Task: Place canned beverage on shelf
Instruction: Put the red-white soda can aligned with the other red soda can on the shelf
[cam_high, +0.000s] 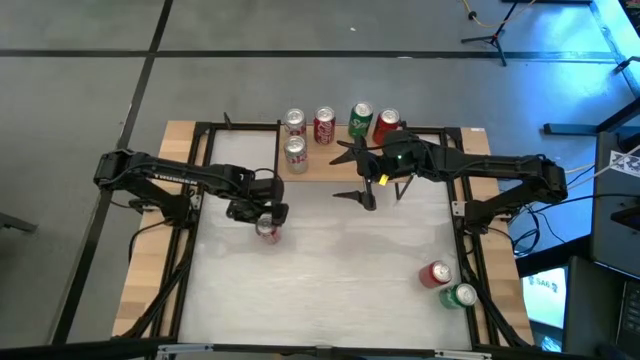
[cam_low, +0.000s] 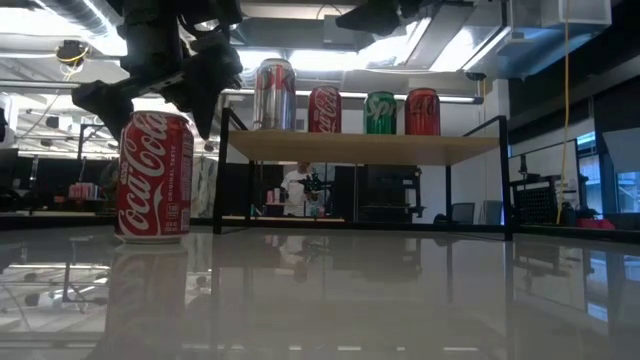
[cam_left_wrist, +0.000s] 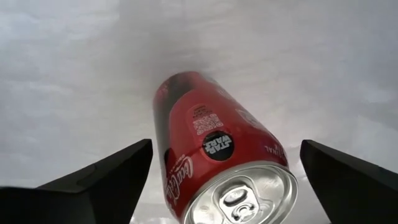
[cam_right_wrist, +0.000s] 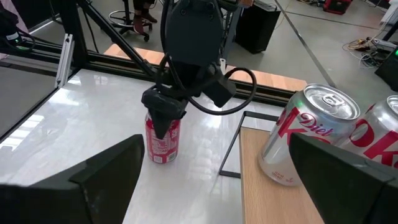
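Closest to me, the red Coca-Cola can (cam_low: 153, 177) stands upright on the white desk (cam_high: 330, 260), apart from the shelf (cam_low: 365, 146). My left gripper (cam_high: 266, 214) straddles it, spread wide, gripping nothing. My right gripper (cam_high: 367, 190) hangs open beside the shelf.

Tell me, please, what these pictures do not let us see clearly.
- Left claw on the red can: high view partly hides the can under the arm.
- Shelf: a fifth can shows only from above; low view shows four.
- Right claw: cut off in low view.
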